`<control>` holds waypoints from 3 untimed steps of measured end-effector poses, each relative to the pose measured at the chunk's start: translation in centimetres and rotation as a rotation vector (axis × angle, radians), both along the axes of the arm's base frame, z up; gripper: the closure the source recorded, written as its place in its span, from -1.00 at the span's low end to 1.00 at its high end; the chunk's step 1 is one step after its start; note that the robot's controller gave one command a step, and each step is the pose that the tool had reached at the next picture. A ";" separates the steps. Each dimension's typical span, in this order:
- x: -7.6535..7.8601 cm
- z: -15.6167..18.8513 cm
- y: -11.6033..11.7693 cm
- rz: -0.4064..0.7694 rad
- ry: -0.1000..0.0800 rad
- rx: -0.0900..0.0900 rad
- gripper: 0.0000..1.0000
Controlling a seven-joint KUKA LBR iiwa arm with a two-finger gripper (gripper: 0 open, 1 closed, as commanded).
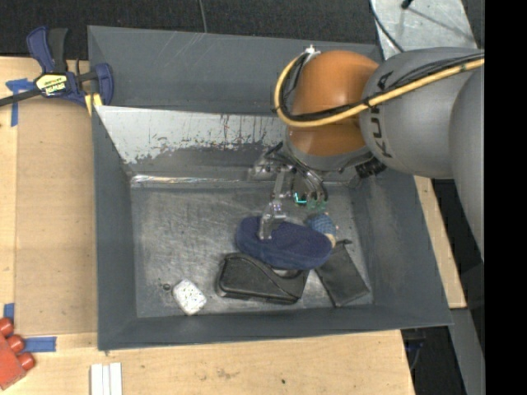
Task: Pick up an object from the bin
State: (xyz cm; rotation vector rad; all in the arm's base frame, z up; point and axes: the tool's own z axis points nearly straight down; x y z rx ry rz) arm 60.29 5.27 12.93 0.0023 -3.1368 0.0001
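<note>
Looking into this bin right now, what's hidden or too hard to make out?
In the camera view:
Blue soft bundle: the tool stands before its upper left edge; contact unclear.
Black flat case: top right lies under the bundle.
Small blue-green thing: partly behind the wrist, kind unclear.
White speckled piece: too small to identify.
Bin, far right corner: hidden by the orange cover.
</note>
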 end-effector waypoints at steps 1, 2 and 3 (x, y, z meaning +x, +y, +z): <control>-2.2 -5.1 -2.2 0.128 -0.025 0.006 -1.00; -2.3 -4.9 -2.2 0.129 -0.016 0.004 1.00; 0.4 13.6 -4.4 0.471 -0.017 -0.001 1.00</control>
